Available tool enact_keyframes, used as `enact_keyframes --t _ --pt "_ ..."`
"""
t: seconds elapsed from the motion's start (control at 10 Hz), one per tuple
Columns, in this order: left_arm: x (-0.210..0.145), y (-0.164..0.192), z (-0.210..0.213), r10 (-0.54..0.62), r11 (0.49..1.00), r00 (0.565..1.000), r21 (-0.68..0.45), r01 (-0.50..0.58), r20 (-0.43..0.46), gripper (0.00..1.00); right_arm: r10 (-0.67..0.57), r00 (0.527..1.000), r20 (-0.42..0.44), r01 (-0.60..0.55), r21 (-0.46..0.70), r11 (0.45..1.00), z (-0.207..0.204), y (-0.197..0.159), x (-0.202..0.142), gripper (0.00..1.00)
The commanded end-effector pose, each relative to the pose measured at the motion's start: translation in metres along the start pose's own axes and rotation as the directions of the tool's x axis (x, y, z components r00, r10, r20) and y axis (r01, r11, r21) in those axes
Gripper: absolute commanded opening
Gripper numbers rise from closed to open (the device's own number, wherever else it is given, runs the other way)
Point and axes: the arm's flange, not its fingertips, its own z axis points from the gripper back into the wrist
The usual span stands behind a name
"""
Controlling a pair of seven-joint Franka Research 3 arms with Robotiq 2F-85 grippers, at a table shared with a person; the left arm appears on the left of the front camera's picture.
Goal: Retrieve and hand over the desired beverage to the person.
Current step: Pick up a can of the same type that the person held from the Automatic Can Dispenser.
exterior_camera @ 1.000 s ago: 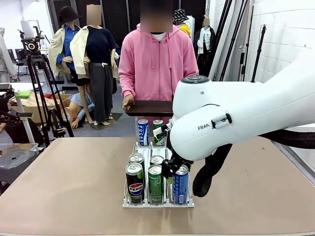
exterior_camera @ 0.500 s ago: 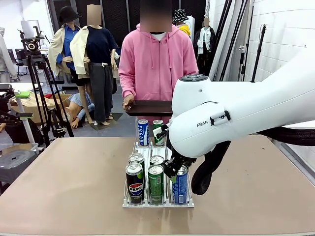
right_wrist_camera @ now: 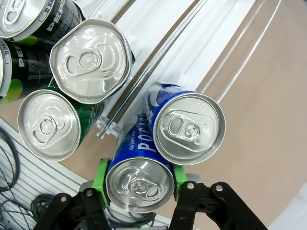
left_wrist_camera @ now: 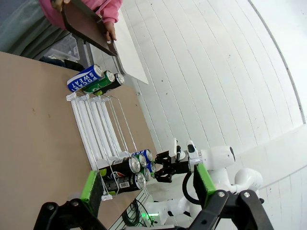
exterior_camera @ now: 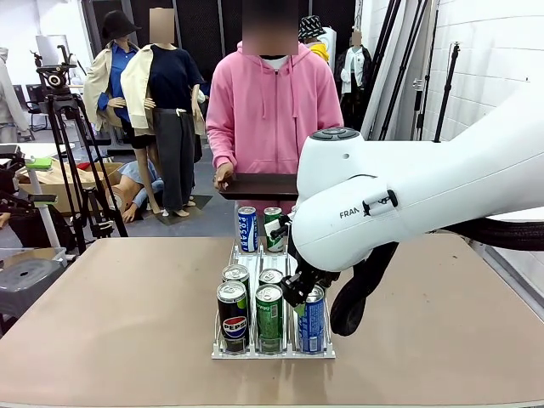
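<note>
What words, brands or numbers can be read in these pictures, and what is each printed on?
"PEPSI": on the front-left black can.
"FRAN": on the right arm, the rest of the word hidden.
"SWEAT": on the far blue can.
"POCA": on the near blue can, cut off.
Print on the green cans is too small to read.

The drink cans' round silver lids are bare metal, softly bright, with smooth pressed rims. The nearest blue drink can has a glossy printed wall, as does the black Pepsi can. The white ridged can rack looks like smooth moulded plastic with thin metal wires. The tan tabletop is matt and even. The green gripper pads look matt and rubbery; the white robot arm shell is glossy plastic. The person's pink hooded sweatshirt is soft matt cloth; the dark rectangular tray is matt.
</note>
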Motion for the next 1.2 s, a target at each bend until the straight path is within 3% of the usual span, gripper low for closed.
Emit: enact_keyframes --t 0.0,0.4,0.7,1.1 --pt "-0.002 -0.001 0.001 -0.001 1.000 1.000 -0.008 0.001 -0.002 1.00 0.002 1.000 0.001 -0.002 -0.001 1.000 0.000 0.001 0.000 0.00" --pt "-0.002 -0.001 0.001 -0.001 1.000 1.000 -0.008 0.001 -0.002 1.00 0.000 1.000 0.000 0.000 0.000 1.000 0.000 0.000 0.000 0.00" --pt "-0.002 -0.001 0.001 -0.001 1.000 1.000 -0.008 0.001 -0.002 1.00 -0.074 0.995 -0.061 0.070 -0.056 0.996 0.047 -0.011 0.018 0.00" --pt "-0.002 -0.001 0.001 -0.001 1.000 1.000 -0.008 0.001 -0.002 1.00 -0.080 0.997 0.002 0.080 -0.069 0.994 0.114 -0.009 0.028 0.00"
